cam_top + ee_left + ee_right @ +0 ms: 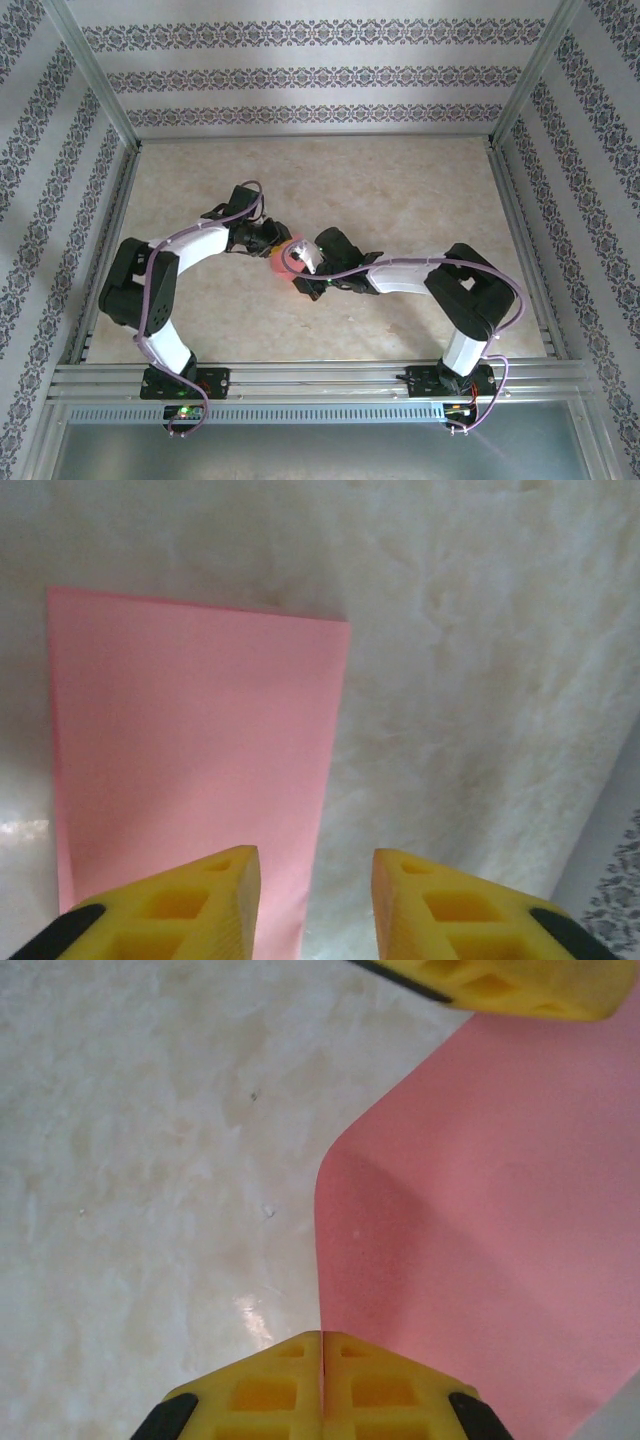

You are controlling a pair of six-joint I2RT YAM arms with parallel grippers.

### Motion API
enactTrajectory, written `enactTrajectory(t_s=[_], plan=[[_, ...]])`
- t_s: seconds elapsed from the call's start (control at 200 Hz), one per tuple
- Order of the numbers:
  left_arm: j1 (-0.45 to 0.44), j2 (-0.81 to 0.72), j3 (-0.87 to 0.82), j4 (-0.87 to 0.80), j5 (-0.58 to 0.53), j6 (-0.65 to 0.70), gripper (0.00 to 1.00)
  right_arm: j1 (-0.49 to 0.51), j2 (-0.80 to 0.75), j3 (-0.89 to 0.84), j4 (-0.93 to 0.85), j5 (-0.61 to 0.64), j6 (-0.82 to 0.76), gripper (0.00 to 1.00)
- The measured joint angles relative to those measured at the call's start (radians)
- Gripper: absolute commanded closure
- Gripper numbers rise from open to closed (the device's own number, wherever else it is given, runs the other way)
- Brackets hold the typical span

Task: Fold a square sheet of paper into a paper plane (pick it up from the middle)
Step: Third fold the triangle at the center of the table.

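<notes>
Right gripper point(322, 1348) clenched on the sheet of paper point(480, 1210), apparently curling it to fold; left gripper point(316, 870) released above it

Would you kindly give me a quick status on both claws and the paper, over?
Left claw open above pink sheet. Right claw shut on its edge, sheet curling up off table. Claws close together; no other obstruction seen.
</notes>
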Motion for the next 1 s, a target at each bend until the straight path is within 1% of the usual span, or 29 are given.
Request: enactTrajectory(t_s=[0.15,0.235,0.535,0.779,0.999], plan=[[-0.009,0.067,0.062,-0.043,-0.002,0.045,0.72,-0.010,0.043,0.013,-0.001,-0.071,0.055,0.94],[-0.015,0.093,0.094,-0.068,-0.004,0.070,0.76,-0.020,0.060,0.023,0.000,-0.102,0.076,0.94],[-0.034,0.182,0.158,-0.166,-0.035,0.136,0.87,-0.053,0.086,0.048,0.000,-0.168,0.124,0.93],[-0.045,0.223,0.200,-0.222,-0.063,0.174,0.94,-0.079,0.114,0.060,-0.010,-0.181,0.167,0.93],[-0.045,0.237,0.221,-0.246,-0.065,0.198,0.96,-0.085,0.115,0.072,-0.043,-0.141,0.181,0.94]])
